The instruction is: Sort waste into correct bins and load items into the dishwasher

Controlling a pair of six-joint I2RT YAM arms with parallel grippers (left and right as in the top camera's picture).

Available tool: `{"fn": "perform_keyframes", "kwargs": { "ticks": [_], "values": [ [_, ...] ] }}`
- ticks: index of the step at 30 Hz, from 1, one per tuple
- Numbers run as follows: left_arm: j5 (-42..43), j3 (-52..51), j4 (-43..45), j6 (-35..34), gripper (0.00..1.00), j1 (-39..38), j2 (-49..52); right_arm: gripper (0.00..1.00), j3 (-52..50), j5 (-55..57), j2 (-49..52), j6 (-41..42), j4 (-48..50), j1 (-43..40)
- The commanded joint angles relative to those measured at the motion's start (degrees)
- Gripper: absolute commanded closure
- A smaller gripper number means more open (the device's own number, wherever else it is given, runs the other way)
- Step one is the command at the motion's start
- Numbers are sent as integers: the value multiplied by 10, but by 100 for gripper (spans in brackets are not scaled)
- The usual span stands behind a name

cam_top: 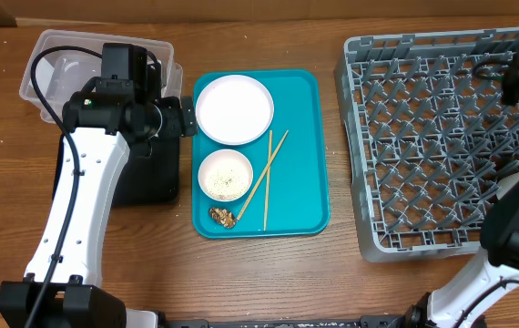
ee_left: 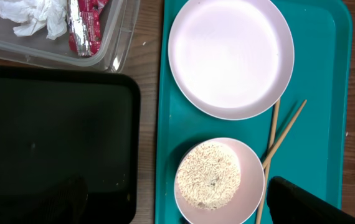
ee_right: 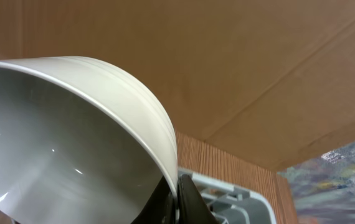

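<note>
Left wrist view: wrapper point(ee_left: 85, 28) and paper wad point(ee_left: 37, 15) are binned beside the spread left gripper point(cam_top: 185, 118); rice bowl point(ee_left: 252, 180), plate point(ee_left: 230, 56) and chopsticks point(ee_left: 284, 132) are left beneath it. White bowl point(ee_right: 71, 137) is pinched by right gripper point(ee_right: 176, 193).

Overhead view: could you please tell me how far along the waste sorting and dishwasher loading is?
Done: the red wrapper and paper wad lie in the clear tub. In hand: the right tool is shut on the rim of a white bowl, by the dish rack. Remaining: the plate, the rice bowl, the chopsticks and the brown food scrap sit on the teal tray.
</note>
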Motion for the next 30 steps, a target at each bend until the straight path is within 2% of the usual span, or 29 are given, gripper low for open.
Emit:
{"fn": "perform_keyframes", "kwargs": {
  "ticks": [1,8,18,23,24,26,30],
  "values": [
    [-8,6,-1,11,7,-1,0,96,-1,6,26,5,-2,2],
    [-8,6,-1,11,7,-1,0,96,-13,-7,52,30,-22,2],
    [-7,6,0,11,7,-1,0,96,-14,-92,52,123,-151,15],
    [-7,6,0,11,7,-1,0,95,-13,-165,50,123,-206,31],
    [-7,6,0,11,6,-1,0,89,-13,-171,48,123,-212,34],
    [-7,6,0,11,6,-1,0,63,-13,-174,40,123,-218,39],
    [-7,6,-2,11,6,-1,0,43,-12,-186,-4,123,-220,47]
  ]
}}
